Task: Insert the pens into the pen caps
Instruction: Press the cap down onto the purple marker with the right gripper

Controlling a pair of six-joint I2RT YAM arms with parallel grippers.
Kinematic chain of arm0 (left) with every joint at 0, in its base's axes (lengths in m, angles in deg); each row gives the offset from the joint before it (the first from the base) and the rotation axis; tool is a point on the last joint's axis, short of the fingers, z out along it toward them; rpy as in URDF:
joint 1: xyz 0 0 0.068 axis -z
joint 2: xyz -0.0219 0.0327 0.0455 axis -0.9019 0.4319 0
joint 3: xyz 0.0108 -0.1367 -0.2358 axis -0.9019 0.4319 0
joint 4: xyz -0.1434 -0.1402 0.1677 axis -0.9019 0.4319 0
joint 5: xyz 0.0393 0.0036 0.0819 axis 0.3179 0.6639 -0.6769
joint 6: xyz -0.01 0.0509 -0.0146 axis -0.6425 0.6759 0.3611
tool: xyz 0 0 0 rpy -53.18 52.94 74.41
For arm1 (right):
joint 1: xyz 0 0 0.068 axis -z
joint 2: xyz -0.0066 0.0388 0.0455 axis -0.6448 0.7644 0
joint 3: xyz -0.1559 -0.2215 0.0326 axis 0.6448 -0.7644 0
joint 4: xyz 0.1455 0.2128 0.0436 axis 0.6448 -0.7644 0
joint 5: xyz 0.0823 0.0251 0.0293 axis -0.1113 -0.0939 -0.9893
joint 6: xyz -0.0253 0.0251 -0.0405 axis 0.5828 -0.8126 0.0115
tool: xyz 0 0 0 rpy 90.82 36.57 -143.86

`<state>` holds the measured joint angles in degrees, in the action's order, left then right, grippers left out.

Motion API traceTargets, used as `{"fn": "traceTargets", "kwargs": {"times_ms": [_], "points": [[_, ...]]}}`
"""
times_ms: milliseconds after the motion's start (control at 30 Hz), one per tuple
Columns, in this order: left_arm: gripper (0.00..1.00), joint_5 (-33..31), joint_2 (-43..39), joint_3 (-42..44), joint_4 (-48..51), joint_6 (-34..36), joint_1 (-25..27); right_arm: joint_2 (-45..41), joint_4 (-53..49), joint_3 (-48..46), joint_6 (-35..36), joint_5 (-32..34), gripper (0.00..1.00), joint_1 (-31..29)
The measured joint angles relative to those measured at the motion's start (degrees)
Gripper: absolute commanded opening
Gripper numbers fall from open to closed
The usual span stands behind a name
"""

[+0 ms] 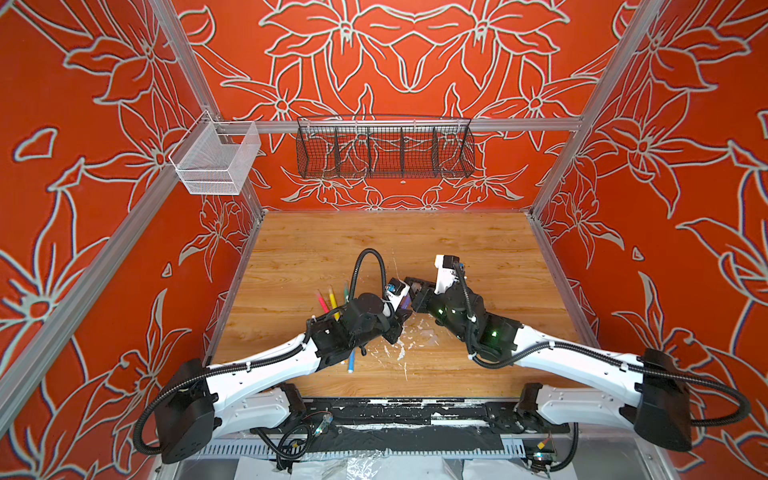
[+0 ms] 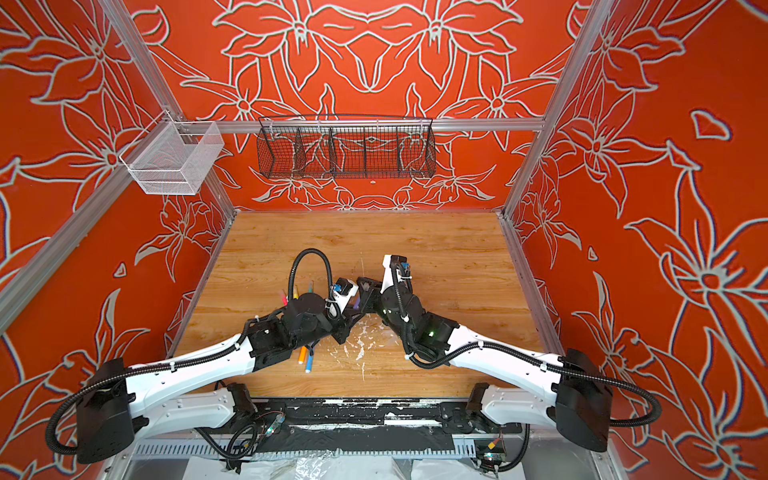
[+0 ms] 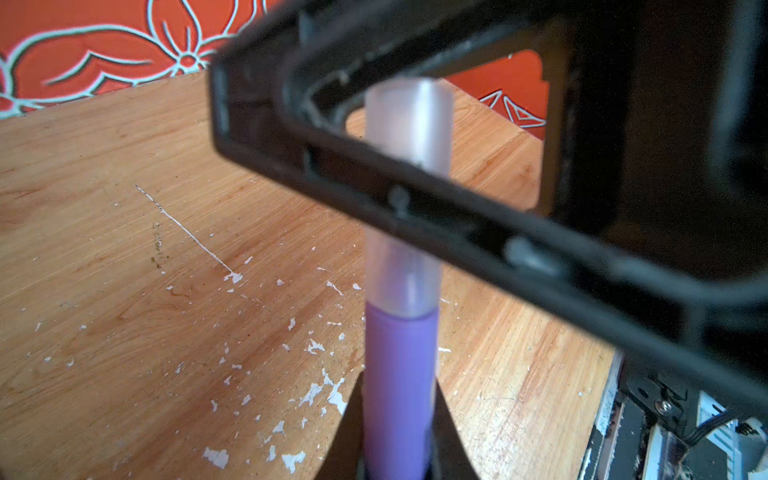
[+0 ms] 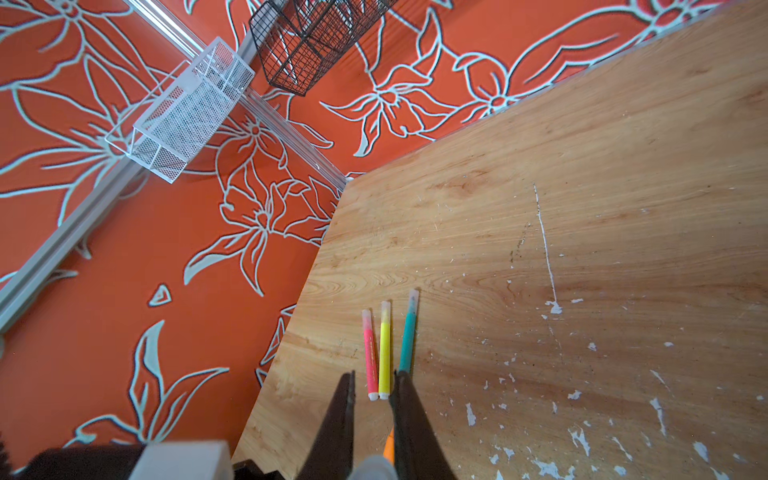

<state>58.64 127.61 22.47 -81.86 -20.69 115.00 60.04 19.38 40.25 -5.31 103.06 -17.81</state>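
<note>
Pinching purple pen (image 3: 399,374) in left gripper (image 3: 398,415) and clamping its clear cap (image 3: 409,124), seemingly almost seated, in right gripper (image 4: 374,378) above the table (image 3: 124,166), beware pushing off-axis and wedging or cracking the cap, or withdrawing before letting go and dragging it off.

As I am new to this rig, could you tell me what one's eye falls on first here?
The red floral walls strike first. Over the middle of the table the left gripper holds a purple pen while the right gripper grips the cap on its tip. A pink pen, a yellow pen and a green pen lie capped, side by side, left of centre.
</note>
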Motion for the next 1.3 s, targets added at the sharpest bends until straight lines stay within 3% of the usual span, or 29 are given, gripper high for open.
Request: {"fn": "traceTargets", "kwargs": {"times_ms": [1000, 1300], "points": [[0.00, -0.20, -0.33, -4.07, 8.17, 4.94, -0.13, 0.48, 10.10, -5.05, -3.43, 10.16, 0.00, -5.09], [0.00, 3.67, -3.78, 0.22, 3.78, 4.28, -0.11, -2.03, 8.11, -5.07, -2.93, 9.77, 0.00, -6.73]]}}
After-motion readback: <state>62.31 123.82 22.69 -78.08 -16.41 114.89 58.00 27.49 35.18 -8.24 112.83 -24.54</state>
